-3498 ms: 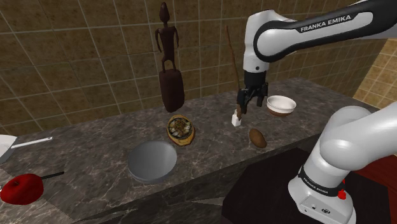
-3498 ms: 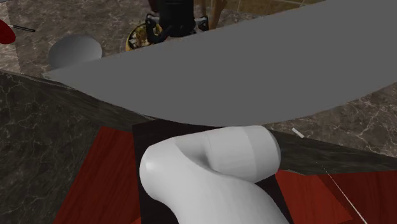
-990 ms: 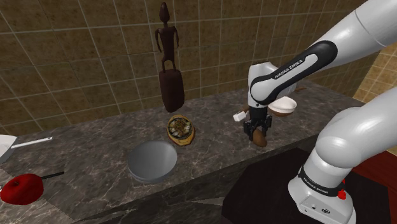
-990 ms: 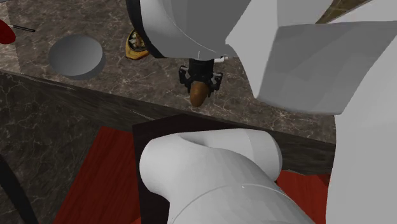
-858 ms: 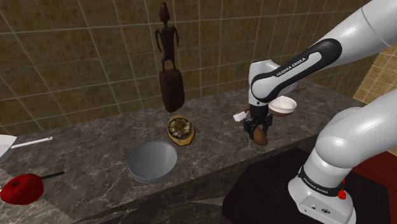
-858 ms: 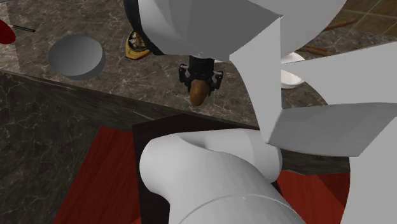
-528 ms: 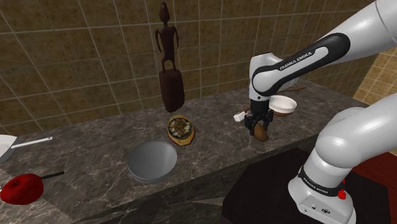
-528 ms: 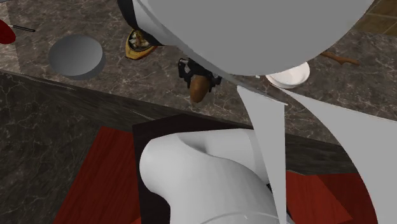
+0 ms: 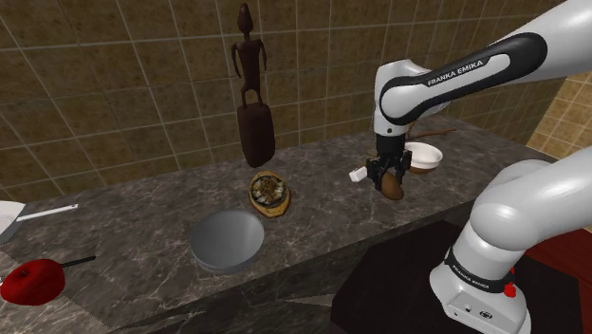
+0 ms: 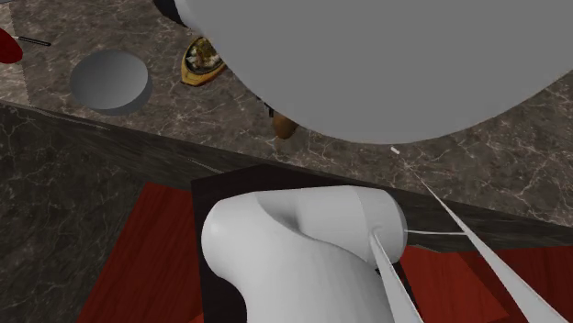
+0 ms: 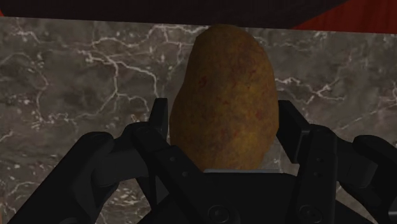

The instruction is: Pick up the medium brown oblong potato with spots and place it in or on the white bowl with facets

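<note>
clamping the potato tight in the gripper, over the marble counter, just beside the white bowl on the shoulder view's left.
up close from the wrist: oblong, golden-brown, rough-skinned, faint reddish spots, a black finger pressed on each flank. reaching out from the near right, elbow high, wrist pointing straight down. from the second exterior view, just a brown tip peeking under the arm and its grey bulk.

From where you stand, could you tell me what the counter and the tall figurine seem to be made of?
The counter looks like dark stone, perhaps marble, by its pale veins. The figurine may be carved wood: dark brown, matte.
</note>
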Action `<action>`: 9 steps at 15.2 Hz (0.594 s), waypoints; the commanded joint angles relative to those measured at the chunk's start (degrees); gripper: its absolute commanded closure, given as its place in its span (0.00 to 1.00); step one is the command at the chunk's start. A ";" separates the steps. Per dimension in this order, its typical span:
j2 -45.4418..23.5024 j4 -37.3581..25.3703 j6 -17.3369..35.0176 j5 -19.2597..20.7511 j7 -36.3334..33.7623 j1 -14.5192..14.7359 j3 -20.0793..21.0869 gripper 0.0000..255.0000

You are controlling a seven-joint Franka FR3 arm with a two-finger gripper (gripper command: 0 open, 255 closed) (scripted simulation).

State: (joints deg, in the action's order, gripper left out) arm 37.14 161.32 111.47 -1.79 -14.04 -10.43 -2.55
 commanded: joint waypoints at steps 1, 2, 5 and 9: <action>1.16 -0.78 -1.98 -0.05 -0.20 0.05 0.12 1.00; 1.59 -1.32 -2.95 -0.04 -0.25 0.04 0.14 1.00; 2.74 -3.02 -5.79 -0.02 -0.40 0.03 0.19 1.00; 3.96 -5.44 -9.43 -0.01 -0.58 0.02 0.24 1.00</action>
State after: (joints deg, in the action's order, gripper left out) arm 40.83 156.58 103.05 -1.81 -14.59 -10.40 -2.30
